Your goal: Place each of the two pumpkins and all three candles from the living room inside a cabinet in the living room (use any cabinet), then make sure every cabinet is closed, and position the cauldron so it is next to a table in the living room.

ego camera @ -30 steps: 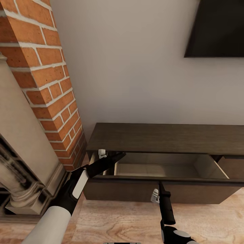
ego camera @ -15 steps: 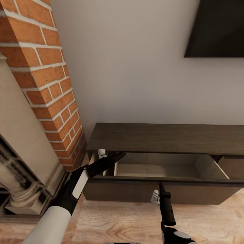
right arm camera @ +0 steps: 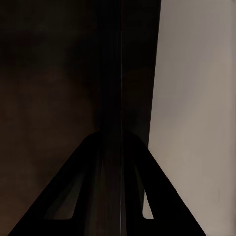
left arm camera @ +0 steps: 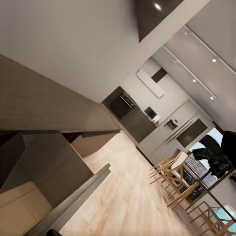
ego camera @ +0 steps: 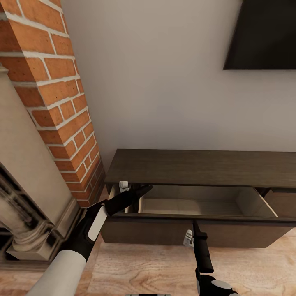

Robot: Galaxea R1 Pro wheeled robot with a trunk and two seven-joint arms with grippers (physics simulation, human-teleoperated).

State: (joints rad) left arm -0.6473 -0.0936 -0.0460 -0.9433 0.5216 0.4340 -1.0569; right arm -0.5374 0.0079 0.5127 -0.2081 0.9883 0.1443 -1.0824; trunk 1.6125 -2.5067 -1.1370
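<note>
Dark-brown wooden cabinet point(ego camera: 197, 166): rigid, heavy; drawer point(ego camera: 197, 224) standing open, handleless. Right gripper point(ego camera: 194, 233) is pressing closed against its front edge; left gripper point(ego camera: 137, 192) state indiscernible.

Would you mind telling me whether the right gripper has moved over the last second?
No, the right gripper has stayed essentially still against the open drawer front.

So the count here: one cabinet point(ego camera: 197, 166), with one drawer point(ego camera: 193, 213) pulled open and a second drawer front point(ego camera: 283, 201) just peeking in beside it. Two arms, so two end effectors, the left end effector point(ego camera: 137, 191) up at the drawer's corner and the right end effector point(ego camera: 196, 228) against its front. Also one brick column point(ego camera: 53, 94), one dark wall screen point(ego camera: 263, 35), and several wooden chairs point(left arm camera: 177, 179) down the room, too small to count exactly.
</note>
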